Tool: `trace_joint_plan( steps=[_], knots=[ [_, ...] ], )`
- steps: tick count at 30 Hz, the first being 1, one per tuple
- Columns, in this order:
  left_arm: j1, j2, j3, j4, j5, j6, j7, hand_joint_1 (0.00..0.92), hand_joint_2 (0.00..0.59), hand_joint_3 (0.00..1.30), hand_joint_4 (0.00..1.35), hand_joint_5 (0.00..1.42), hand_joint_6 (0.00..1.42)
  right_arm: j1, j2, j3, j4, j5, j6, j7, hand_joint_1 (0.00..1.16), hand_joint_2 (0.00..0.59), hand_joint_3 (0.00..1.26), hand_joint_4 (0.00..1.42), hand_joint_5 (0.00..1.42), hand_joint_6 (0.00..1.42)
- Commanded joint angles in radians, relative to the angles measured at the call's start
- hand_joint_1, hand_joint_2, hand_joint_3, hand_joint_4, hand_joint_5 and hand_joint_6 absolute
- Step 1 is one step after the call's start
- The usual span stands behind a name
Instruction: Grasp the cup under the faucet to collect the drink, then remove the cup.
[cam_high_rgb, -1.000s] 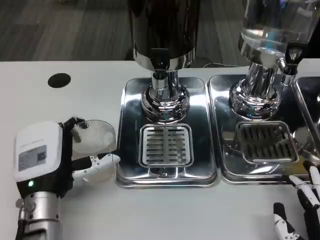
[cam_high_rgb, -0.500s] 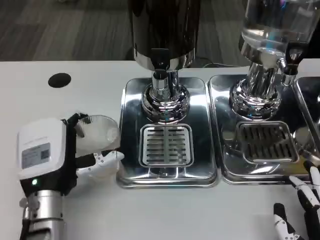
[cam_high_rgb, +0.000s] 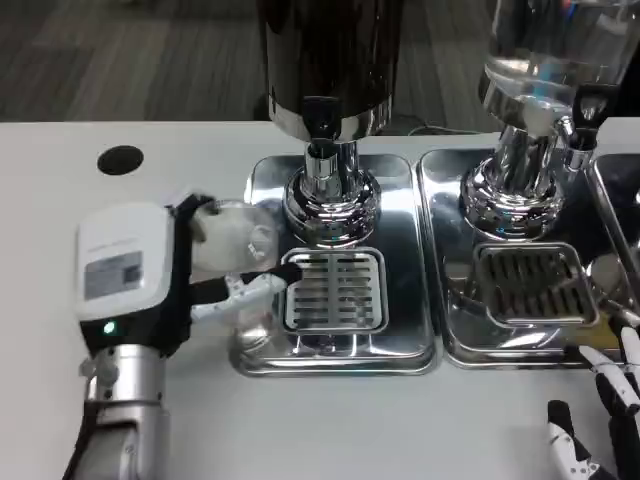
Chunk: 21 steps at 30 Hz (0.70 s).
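Note:
My left hand (cam_high_rgb: 150, 275) grips a clear plastic cup (cam_high_rgb: 238, 262), lifted and tilted at the left edge of the left steel drip tray (cam_high_rgb: 400, 330). The cup is left of the slotted grate (cam_high_rgb: 332, 290) and below-left of the black dispenser's faucet (cam_high_rgb: 320, 125). The cup looks empty. My right hand (cam_high_rgb: 600, 420) lies low at the bottom right corner of the table, fingers apart, holding nothing.
A second dispenser with a clear tank (cam_high_rgb: 545, 60) stands on the right drip tray (cam_high_rgb: 450, 250) with its own grate (cam_high_rgb: 530, 282). A black round hole (cam_high_rgb: 120, 160) marks the table at the far left. Bare white table lies in front of the trays.
My left hand has carried the cup to the right and up, from the table beside the tray to over the tray's left edge. The right hand has stayed put.

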Motion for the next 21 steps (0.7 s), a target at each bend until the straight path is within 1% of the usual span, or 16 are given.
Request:
trace_joint_plan(
  steps=[1, 5, 7, 11, 17, 21],
  knots=[
    [-0.050, -0.022, -0.032, 0.018, 0.023, 0.008, -0.002, 0.651, 0.009, 0.90, 0.96, 1.13, 1.42, -0.008, 0.000, 0.000, -0.005, 0.001, 0.001, 0.006, 0.19, 0.427, 0.26, 0.02, 0.00, 0.08],
    [-0.068, -0.028, -0.055, 0.032, 0.033, 0.018, 0.000, 0.651, 0.009, 0.90, 0.96, 1.13, 1.42, -0.009, 0.000, 0.001, -0.012, -0.001, 0.001, 0.007, 0.19, 0.427, 0.26, 0.02, 0.00, 0.08],
    [-0.089, -0.038, -0.065, 0.063, 0.036, 0.026, -0.005, 0.651, 0.009, 0.90, 0.96, 1.13, 1.42, -0.007, -0.001, 0.001, -0.019, -0.002, 0.001, 0.010, 0.19, 0.427, 0.26, 0.02, 0.00, 0.08],
    [-0.136, -0.069, -0.109, 0.153, 0.060, 0.051, -0.001, 0.651, 0.009, 0.89, 0.96, 1.12, 1.42, -0.001, -0.001, -0.007, -0.031, 0.009, -0.002, 0.012, 0.19, 0.427, 0.26, 0.02, 0.00, 0.08],
    [-0.174, -0.094, -0.147, 0.209, 0.060, 0.058, 0.018, 0.651, 0.009, 0.89, 0.96, 1.12, 1.42, 0.014, 0.001, -0.014, -0.046, 0.008, 0.008, 0.013, 0.19, 0.427, 0.26, 0.02, 0.00, 0.08],
    [-0.195, -0.108, -0.168, 0.227, 0.068, 0.073, 0.034, 0.655, 0.010, 0.89, 0.96, 1.12, 1.42, 0.021, -0.004, -0.023, -0.052, 0.015, 0.002, 0.014, 0.19, 0.429, 0.26, 0.02, 0.00, 0.08]
  ],
)
